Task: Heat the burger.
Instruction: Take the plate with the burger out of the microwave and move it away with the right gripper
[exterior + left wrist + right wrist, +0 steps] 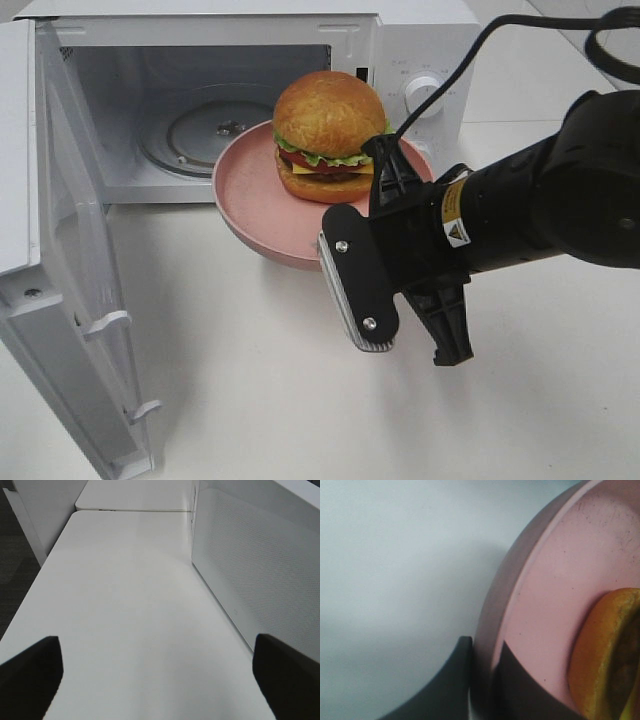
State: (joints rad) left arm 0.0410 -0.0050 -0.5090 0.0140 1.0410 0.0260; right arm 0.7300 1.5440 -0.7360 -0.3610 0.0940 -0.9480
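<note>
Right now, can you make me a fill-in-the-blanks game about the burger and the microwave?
1. The burger sits on a pink ____.
2. The microwave door is ____.
3. The right hand is pinching the plate's ____.
4. The left hand holds ____.

Missing words: plate; open; rim; nothing

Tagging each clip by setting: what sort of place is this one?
Probably a lab bench set up as a kitchen: a white microwave with its door open on a bare white table, and a burger on a pink plate.
</note>
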